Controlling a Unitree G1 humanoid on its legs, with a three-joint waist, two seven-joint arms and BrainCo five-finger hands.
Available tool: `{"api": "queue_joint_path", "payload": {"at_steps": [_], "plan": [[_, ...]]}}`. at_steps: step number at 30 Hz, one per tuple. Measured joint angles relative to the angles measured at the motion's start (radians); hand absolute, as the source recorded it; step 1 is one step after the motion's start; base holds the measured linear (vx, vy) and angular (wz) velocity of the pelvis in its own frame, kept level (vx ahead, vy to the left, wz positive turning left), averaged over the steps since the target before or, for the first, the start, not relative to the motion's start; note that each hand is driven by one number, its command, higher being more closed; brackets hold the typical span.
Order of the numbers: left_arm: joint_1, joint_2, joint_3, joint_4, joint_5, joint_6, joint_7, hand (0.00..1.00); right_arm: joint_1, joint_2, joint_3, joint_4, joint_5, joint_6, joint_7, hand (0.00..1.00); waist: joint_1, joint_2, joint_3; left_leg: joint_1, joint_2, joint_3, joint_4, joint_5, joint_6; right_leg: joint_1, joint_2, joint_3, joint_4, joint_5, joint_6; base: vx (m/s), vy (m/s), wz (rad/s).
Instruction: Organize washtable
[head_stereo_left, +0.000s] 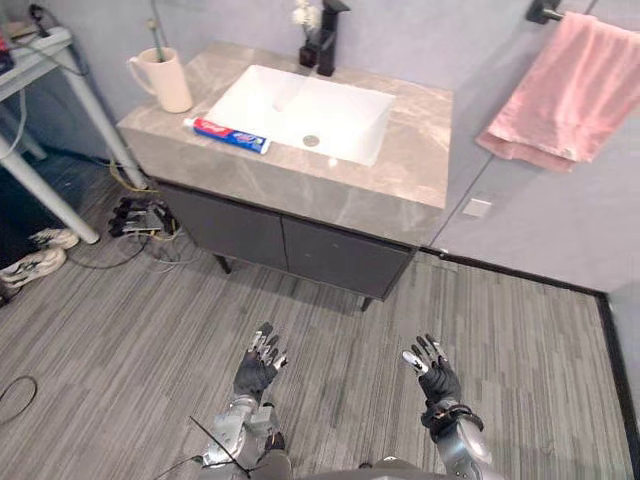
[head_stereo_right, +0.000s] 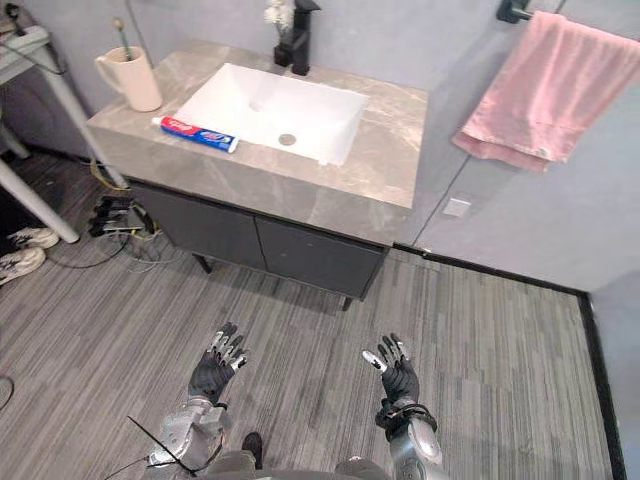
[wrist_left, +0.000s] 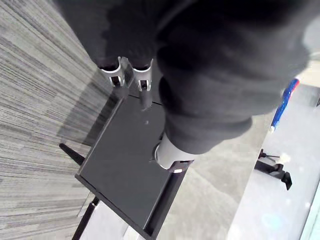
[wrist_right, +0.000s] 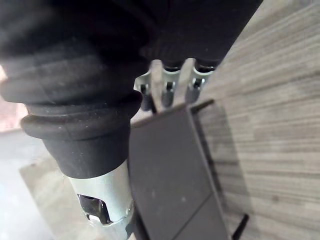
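Note:
A red, white and blue toothpaste tube (head_stereo_left: 231, 134) lies flat on the stone washtable (head_stereo_left: 390, 195), at the left rim of the white sink (head_stereo_left: 305, 112). A cream mug (head_stereo_left: 163, 78) with a toothbrush stem in it stands at the table's far left corner. A black faucet (head_stereo_left: 326, 35) rises behind the sink. My left hand (head_stereo_left: 256, 368) and my right hand (head_stereo_left: 434, 376) hover high over the floor, well short of the cabinet, both open with fingers spread and nothing in them. The left wrist view catches the toothpaste tube (wrist_left: 281, 103) past the cabinet edge.
A pink towel (head_stereo_left: 565, 90) hangs from a black bar on the wall at right. The dark cabinet (head_stereo_left: 290, 245) under the counter has two shut doors. A white-legged table (head_stereo_left: 40, 60) stands at left, with cables (head_stereo_left: 140, 215) and shoes (head_stereo_left: 35, 262) on the floor beside it.

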Motion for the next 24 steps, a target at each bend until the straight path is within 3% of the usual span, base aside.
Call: {"api": "queue_joint_path", "payload": {"at_steps": [7,12,13,15,16,17,18,20,21,22,23,24], "plan": [[-0.002,-0.006,-0.012,0.002,0.000,0.000,0.000,0.00,-0.004,-0.024,0.044,0.022,-0.024,0.000,0.001,0.00,0.007,0.026,-0.004,0.021,0.027,0.025,-0.093,0.067,-0.005,-0.035,0.020,0.001,-0.008,0.016,-0.012,-0.11,-0.110,-0.18],[-0.010,-0.028,-0.026,0.003,-0.002,0.000,0.000,0.00,-0.011,-0.019,0.049,0.030,-0.022,0.000,0.001,0.00,0.055,0.021,0.000,0.027,0.039,0.102,-0.068,0.061,-0.003,-0.034,0.005,0.025,-0.052,0.014,-0.011,-0.17,-0.096,-0.49],[-0.016,-0.035,-0.026,0.002,-0.005,-0.002,0.000,0.00,-0.011,-0.014,0.056,0.024,-0.021,0.000,0.000,0.00,0.062,0.005,0.010,0.025,0.042,0.125,-0.051,0.050,-0.008,-0.034,-0.009,0.010,-0.060,-0.016,-0.006,-0.18,-0.070,-0.36],[-0.029,-0.041,-0.026,0.014,-0.010,0.001,-0.001,0.00,-0.008,-0.007,0.068,-0.006,-0.010,0.002,0.000,0.00,0.056,0.001,0.031,0.028,0.035,0.131,-0.049,0.048,-0.009,-0.055,-0.008,-0.012,-0.036,-0.036,-0.008,-0.25,-0.031,-0.15],[-0.034,-0.046,-0.031,0.015,-0.010,0.002,0.000,0.00,0.008,-0.002,0.063,-0.029,0.006,0.000,0.000,0.00,0.055,-0.003,0.035,-0.036,0.034,0.130,0.154,-0.017,0.001,-0.074,-0.022,-0.044,-0.029,-0.023,-0.014,-0.23,0.027,-0.04],[-0.035,-0.071,-0.043,0.014,-0.010,0.002,0.000,0.00,0.018,-0.013,0.065,-0.059,0.025,0.000,0.000,0.00,0.055,0.036,0.034,-0.086,0.066,0.124,0.321,-0.122,0.008,-0.077,0.001,-0.075,-0.028,-0.009,-0.005,-0.14,0.051,-0.04],[-0.036,-0.083,-0.050,0.014,-0.010,0.002,0.000,0.00,0.026,-0.020,0.066,-0.073,0.030,0.001,0.000,0.00,0.054,0.064,0.034,-0.091,0.089,0.120,0.325,-0.167,0.014,-0.078,0.025,-0.085,-0.024,-0.007,-0.002,-0.15,0.077,0.02],[-0.042,-0.073,-0.051,0.010,-0.010,0.005,0.000,0.00,0.039,-0.010,0.087,-0.071,0.053,0.012,0.001,0.00,0.054,0.036,0.027,-0.079,0.053,0.102,0.263,-0.179,0.005,-0.085,0.006,-0.092,-0.014,-0.007,-0.003,-0.14,0.057,0.26],[-0.050,-0.058,-0.048,0.010,-0.010,0.005,0.000,0.00,0.044,0.000,0.101,-0.071,0.056,0.017,0.002,0.00,0.055,-0.001,0.025,-0.065,0.020,0.089,0.198,-0.174,-0.004,-0.087,-0.024,-0.109,-0.019,-0.005,-0.007,-0.09,-0.013,0.46],[-0.050,-0.052,-0.042,0.011,-0.010,0.005,0.000,0.00,0.046,0.006,0.106,-0.071,0.056,0.019,0.002,0.00,0.054,-0.020,0.023,-0.047,0.003,0.089,0.163,-0.169,-0.012,-0.088,-0.041,-0.117,-0.022,-0.006,-0.008,-0.08,0.019,0.61],[-0.051,-0.048,-0.036,0.014,-0.009,0.006,0.001,0.00,0.058,0.019,0.106,-0.080,0.055,0.020,0.003,0.00,0.053,-0.042,0.017,-0.067,-0.016,0.088,0.286,-0.167,0.004,-0.090,-0.072,-0.145,-0.030,-0.006,-0.006,-0.11,0.033,0.40],[-0.040,-0.078,-0.032,0.017,-0.009,0.006,0.002,0.00,0.056,-0.009,0.102,-0.093,0.054,0.018,0.002,0.00,0.069,0.029,0.013,-0.065,0.024,0.069,0.319,-0.248,0.040,-0.080,-0.018,-0.173,-0.047,-0.001,0.000,-0.11,0.078,0.33]]}}
